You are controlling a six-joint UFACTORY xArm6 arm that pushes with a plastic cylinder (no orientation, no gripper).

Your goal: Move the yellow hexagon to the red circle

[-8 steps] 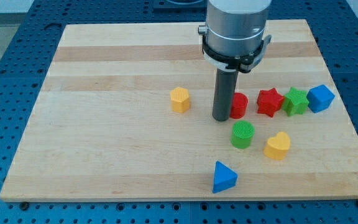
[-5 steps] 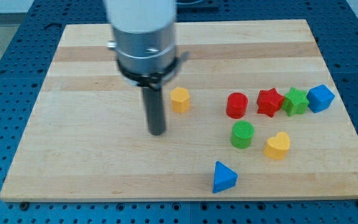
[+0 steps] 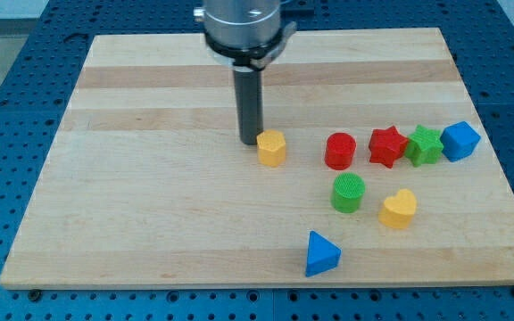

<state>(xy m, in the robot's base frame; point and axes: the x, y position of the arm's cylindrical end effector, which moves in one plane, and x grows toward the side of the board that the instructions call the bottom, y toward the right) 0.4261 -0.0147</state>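
Note:
The yellow hexagon (image 3: 272,148) sits near the middle of the wooden board (image 3: 150,205). The red circle (image 3: 339,151) stands to its right with a gap between them. My tip (image 3: 250,141) is at the hexagon's upper left edge, touching or almost touching it. The rod rises from there to the arm at the view's top.
A red star (image 3: 387,146), a green star (image 3: 425,145) and a blue cube-like block (image 3: 460,140) line up right of the red circle. A green circle (image 3: 348,193), a yellow heart (image 3: 399,209) and a blue triangle (image 3: 321,254) lie below.
My tip swung from beside the red circle to the hexagon's lower left, then up to its upper left. The yellow hexagon has shifted a little right and down.

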